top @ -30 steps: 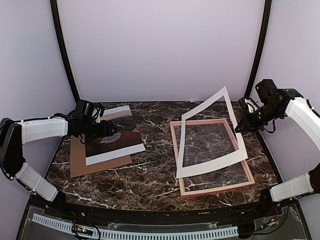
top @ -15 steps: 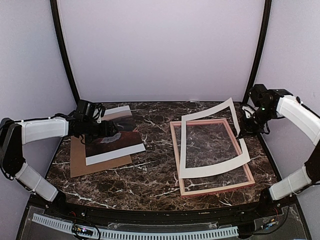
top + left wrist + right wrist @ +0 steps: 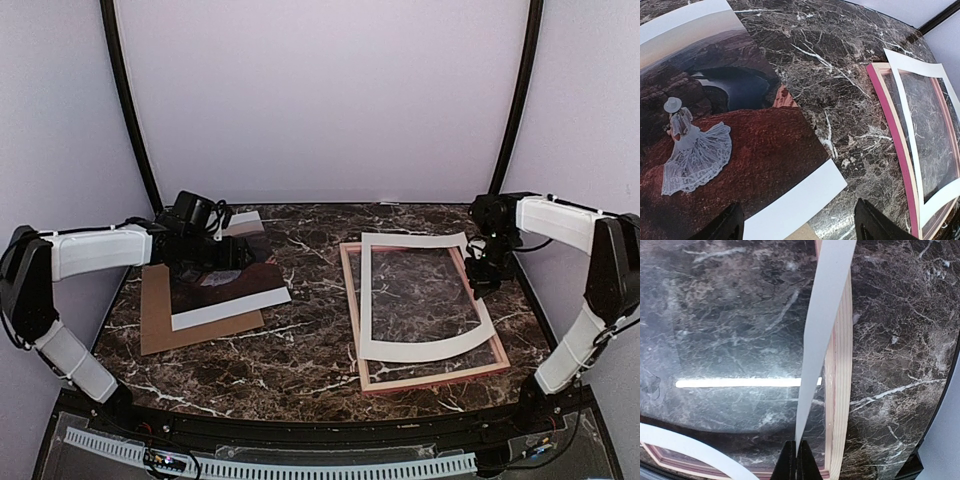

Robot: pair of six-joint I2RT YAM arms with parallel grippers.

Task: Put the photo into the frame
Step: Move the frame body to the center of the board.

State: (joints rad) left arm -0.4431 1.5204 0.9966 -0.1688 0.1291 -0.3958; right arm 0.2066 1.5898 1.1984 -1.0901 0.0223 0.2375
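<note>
The photo (image 3: pixel 228 292) lies face up at the left, its dark canyon scene and the figure in a white dress (image 3: pixel 692 152) showing. My left gripper (image 3: pixel 236 258) hovers over its near right corner, open with nothing between the fingertips (image 3: pixel 799 226). The frame (image 3: pixel 432 376) lies back-up at the right, pink along its side (image 3: pixel 889 131), pale wood on top (image 3: pixel 840 385). A white mat border (image 3: pixel 415 350) rests nearly flat over it. My right gripper (image 3: pixel 481 276) is shut on the mat's right strip (image 3: pixel 822 320), its jaws pinched on the thin edge (image 3: pixel 799 459).
A brown cardboard backing board (image 3: pixel 158 322) lies under the photo at the left. A clear pane (image 3: pixel 740 340) inside the frame reflects a light strip. Dark marble table (image 3: pixel 310 330) runs between the photo and the frame. Black posts stand at both back corners.
My right gripper has swung inward and down, bringing the white mat from steeply tilted to almost flat on the frame. My left arm has shifted slightly to the right above the photo.
</note>
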